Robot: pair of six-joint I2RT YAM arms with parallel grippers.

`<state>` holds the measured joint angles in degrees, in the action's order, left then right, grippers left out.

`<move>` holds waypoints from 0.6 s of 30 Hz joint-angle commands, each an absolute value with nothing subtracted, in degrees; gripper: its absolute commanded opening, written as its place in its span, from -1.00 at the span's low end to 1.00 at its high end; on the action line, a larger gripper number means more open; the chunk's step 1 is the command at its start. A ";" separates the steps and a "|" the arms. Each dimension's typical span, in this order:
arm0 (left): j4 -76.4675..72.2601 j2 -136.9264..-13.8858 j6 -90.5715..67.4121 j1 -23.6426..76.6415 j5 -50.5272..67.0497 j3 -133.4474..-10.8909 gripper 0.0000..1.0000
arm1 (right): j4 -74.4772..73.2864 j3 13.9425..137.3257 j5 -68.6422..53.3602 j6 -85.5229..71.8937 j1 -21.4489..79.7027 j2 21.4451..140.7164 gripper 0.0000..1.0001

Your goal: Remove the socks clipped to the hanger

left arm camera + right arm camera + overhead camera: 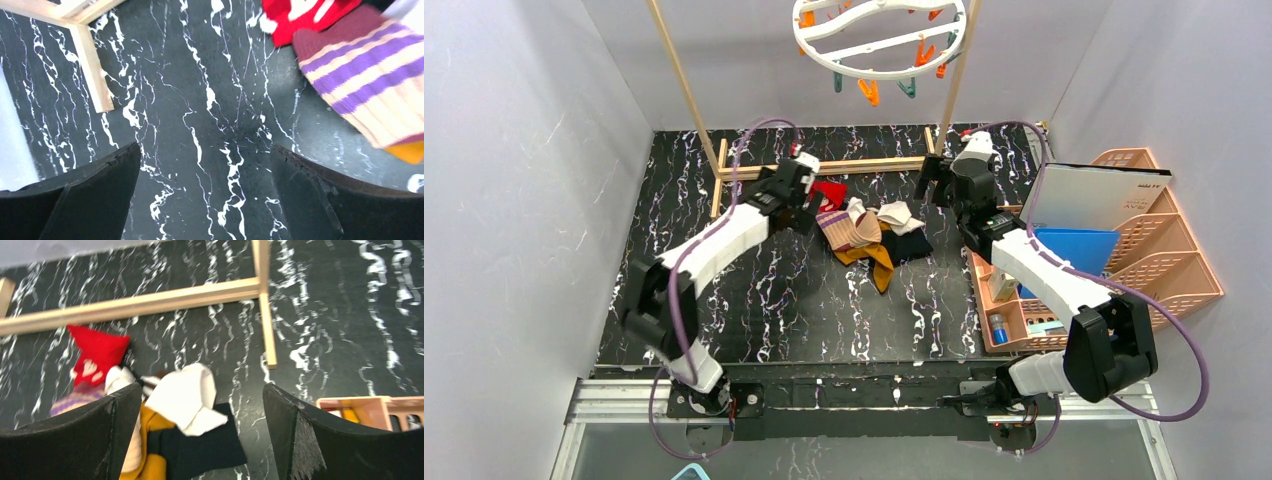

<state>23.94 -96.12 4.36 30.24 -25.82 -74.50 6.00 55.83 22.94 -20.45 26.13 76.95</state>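
Observation:
The white round hanger point(879, 35) hangs at the top with orange and teal clothespins point(869, 92); I see no sock clipped to it. The socks lie in a pile point(874, 240) on the black marbled table. My left gripper point(812, 212) is open and empty just left of the pile; its view point(204, 150) shows the red sock point(305, 17) and striped sock point(370, 75) to the upper right. My right gripper point(931, 185) is open and empty just beyond the pile's back right corner, facing the white sock point(185, 397), black sock point(205, 447) and mustard sock point(147, 440).
The light wooden pole frame point(824, 168) stands behind the pile, its base bar point(150, 302) and foot point(90, 65) on the table. A pink basket rack point(1164, 240) with boxes and bottles sits at the right. Grey walls enclose the table.

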 commanded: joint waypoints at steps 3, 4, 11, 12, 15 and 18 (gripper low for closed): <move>5.31 -79.49 0.56 23.81 -15.87 -63.59 0.97 | 5.70 57.46 1.51 -16.25 23.71 77.01 0.96; 5.09 -78.73 0.38 22.71 -14.70 -63.23 0.97 | 6.78 56.75 -1.52 -15.84 23.10 76.69 0.96; 0.71 -74.55 -2.91 15.25 -6.46 -59.21 0.97 | 10.83 53.78 -13.48 -20.97 16.28 75.96 0.96; 0.32 -73.67 -3.35 14.28 -5.98 -58.40 0.97 | 7.81 55.62 -11.56 -21.72 16.00 77.06 0.96; -3.96 -71.56 -4.00 11.90 -3.84 -56.05 0.97 | 0.83 59.57 -8.02 -21.32 15.91 79.55 0.96; -6.26 -70.08 -4.83 10.68 -3.83 -54.78 0.97 | 4.17 56.72 -6.53 -21.08 15.94 77.32 0.96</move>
<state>-0.43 -74.70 -2.83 12.27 -6.44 -55.99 3.79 56.36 -7.64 -20.47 15.75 79.13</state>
